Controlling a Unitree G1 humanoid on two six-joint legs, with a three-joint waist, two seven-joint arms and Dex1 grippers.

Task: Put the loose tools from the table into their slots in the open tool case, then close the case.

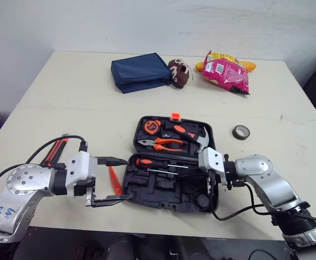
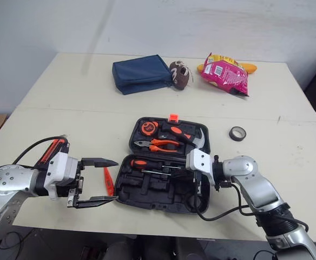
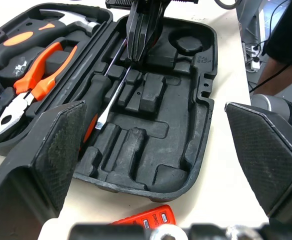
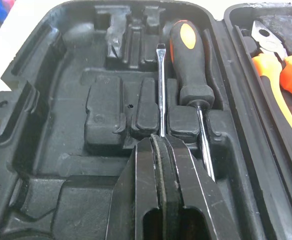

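In the front half of the tool case (image 3: 206, 80), the right gripper (image 4: 161, 147) pinches the slim flat screwdriver (image 4: 159, 85) by its stiff, slick, light shaft, seemingly close to the handle, while the left gripper (image 1: 126, 179) gapes wide at the case's left edge.

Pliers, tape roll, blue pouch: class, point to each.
pliers (image 1: 168, 143), left eye view, on the orange handles.
tape roll (image 1: 241, 137), left eye view, on the ring's near wall.
blue pouch (image 1: 140, 72), left eye view, on its top face.

Blk case (image 1: 169, 192) open; slim screwdriver (image 4: 159, 90) inside; orange tool (image 1: 114, 181) loose just L
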